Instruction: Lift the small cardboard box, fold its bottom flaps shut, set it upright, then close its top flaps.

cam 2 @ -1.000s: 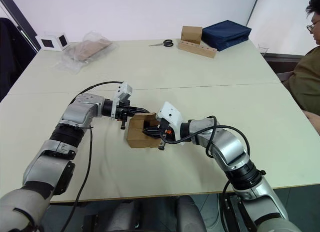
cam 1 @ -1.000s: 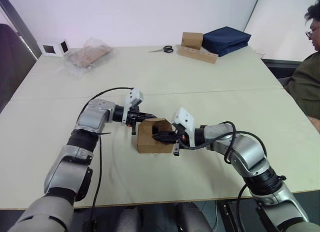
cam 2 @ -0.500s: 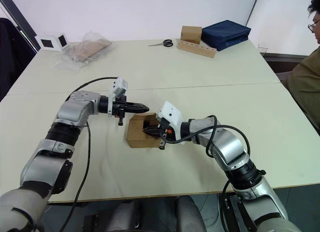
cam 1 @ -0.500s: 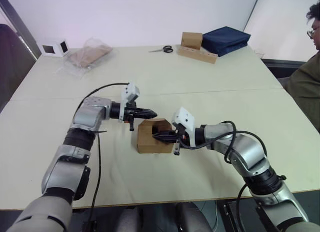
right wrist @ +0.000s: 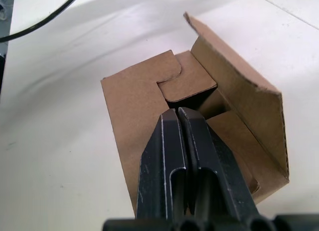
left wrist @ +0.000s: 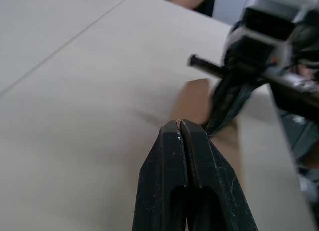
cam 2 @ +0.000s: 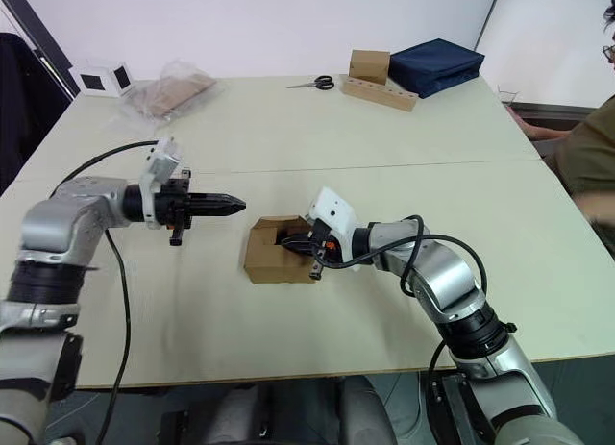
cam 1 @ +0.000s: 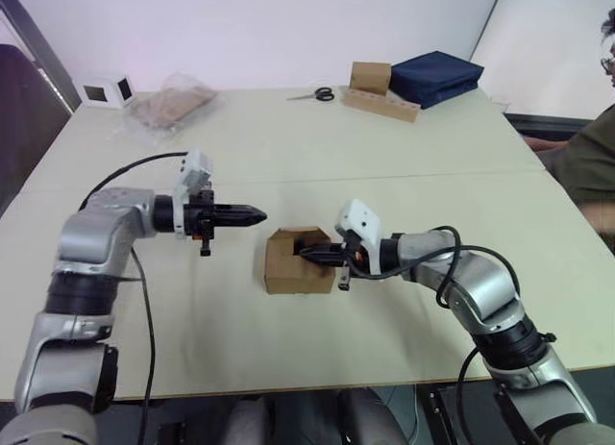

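Pale and broad, the table (cam 1: 317, 339) filled the room in front of a white wall. Nearest, at its middle, sat the box (cam 1: 285, 265), its open end turned upward. The right gripper (cam 1: 309, 256) reached into that opening, fingers pressed together with nothing between them, tips resting on the flaps (right wrist: 182, 84) folded inside; one longer flap (right wrist: 239, 109) stood loose along the side. The left gripper (cam 1: 258, 213) hung over the table just beside the box, apart from it, its fingers likewise closed on nothing and pointing toward the box. Farther back on the left lay a plastic bag (cam 1: 171, 103) and a little white cube (cam 1: 103, 90). At the far edge were scissors (cam 1: 313, 94), a cube-like box (cam 1: 370, 77) on a cardboard strip (cam 1: 381, 104), and a dark blue bag (cam 1: 435, 77). A person (cam 1: 588, 157) sat at the right edge.
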You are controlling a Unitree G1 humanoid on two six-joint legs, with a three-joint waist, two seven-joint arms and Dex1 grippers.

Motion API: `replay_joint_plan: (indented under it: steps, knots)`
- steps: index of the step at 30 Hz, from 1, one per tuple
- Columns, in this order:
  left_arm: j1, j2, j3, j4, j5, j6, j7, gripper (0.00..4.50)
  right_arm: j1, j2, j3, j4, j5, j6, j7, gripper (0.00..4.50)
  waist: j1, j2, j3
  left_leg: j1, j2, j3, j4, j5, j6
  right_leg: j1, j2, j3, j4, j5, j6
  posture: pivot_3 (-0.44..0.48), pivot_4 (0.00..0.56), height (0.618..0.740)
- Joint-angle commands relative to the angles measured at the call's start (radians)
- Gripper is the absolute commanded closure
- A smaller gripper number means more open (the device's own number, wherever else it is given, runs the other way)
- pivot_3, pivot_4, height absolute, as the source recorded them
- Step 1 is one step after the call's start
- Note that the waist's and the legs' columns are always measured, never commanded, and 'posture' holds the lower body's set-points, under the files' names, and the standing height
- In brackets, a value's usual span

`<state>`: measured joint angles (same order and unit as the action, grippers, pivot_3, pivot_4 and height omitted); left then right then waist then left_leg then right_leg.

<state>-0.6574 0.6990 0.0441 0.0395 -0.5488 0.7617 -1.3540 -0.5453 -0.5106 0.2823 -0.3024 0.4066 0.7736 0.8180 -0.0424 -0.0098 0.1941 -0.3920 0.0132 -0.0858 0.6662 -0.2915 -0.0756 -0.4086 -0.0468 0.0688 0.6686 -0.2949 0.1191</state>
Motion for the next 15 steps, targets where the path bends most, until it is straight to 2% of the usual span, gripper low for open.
replay_joint_plan:
  steps: [1,9,15]
  knots:
    - [0.054,0.006,0.014,-0.136,-0.067,0.051,0.035,4.49,0.007,-0.007,-0.016,-0.029,0.003,-0.011,0.006,4.50,-0.001,0.000,0.000,0.000,0.000,0.000,0.000,0.000,0.000,0.000,0.000,0.000,0.000,0.000,0.000,0.000,0.150,0.740]
    - [0.155,-0.008,-0.102,-0.121,0.031,-0.059,0.087,4.49,-0.001,-0.015,-0.028,-0.034,0.005,-0.004,0.005,4.50,-0.001,0.000,0.000,0.001,0.000,0.000,0.000,0.000,0.000,0.000,0.001,0.000,0.000,0.000,0.000,0.000,0.150,0.740]
    - [0.179,-0.007,-0.130,-0.086,0.055,-0.098,0.086,4.49,-0.002,-0.022,-0.039,-0.046,0.009,0.006,0.001,4.50,-0.001,0.000,0.000,0.001,0.000,0.000,0.000,0.000,0.000,0.000,0.001,0.000,0.000,0.000,0.000,0.000,0.150,0.740]
